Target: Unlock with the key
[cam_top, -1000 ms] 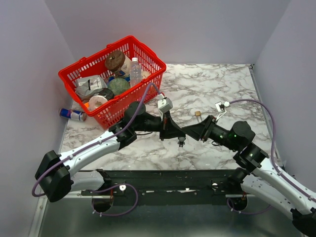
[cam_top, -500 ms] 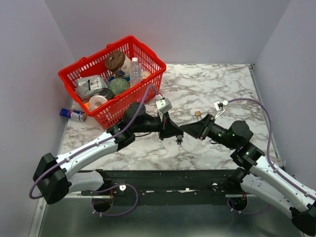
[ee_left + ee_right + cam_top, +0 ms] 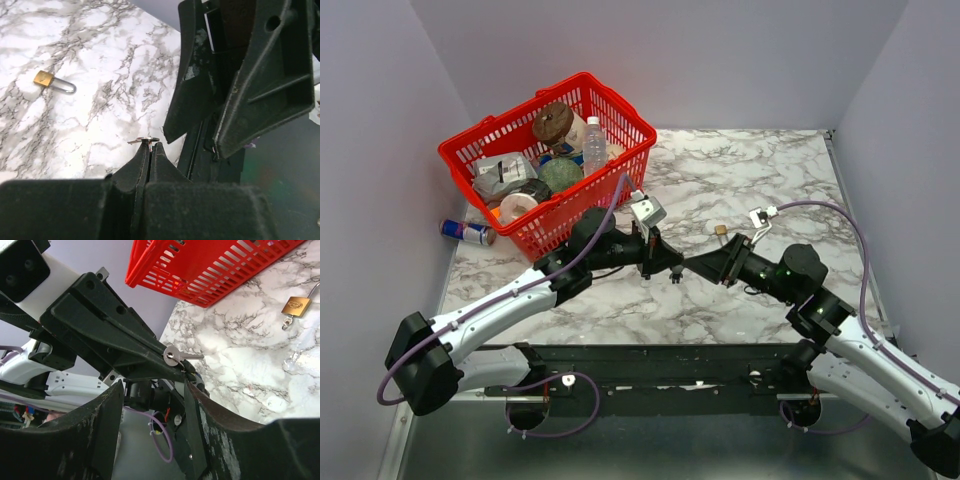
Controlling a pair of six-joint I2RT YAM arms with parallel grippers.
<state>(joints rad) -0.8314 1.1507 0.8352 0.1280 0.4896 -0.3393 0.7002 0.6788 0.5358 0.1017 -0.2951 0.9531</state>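
With the left jaws pinched shut on the key (image 3: 172, 356) above the counter (image 3: 100, 60) and the right jaws open and empty facing it, we should close squarely on its head, seemingly just beyond our tips, before the left releases.

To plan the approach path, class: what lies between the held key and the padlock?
Only bare marble table lies between the key and the padlock, as the left wrist view shows.

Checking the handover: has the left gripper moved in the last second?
Yes. In the overhead view the left gripper has shifted slightly up and left, toward the red basket; the padlock has stayed put.
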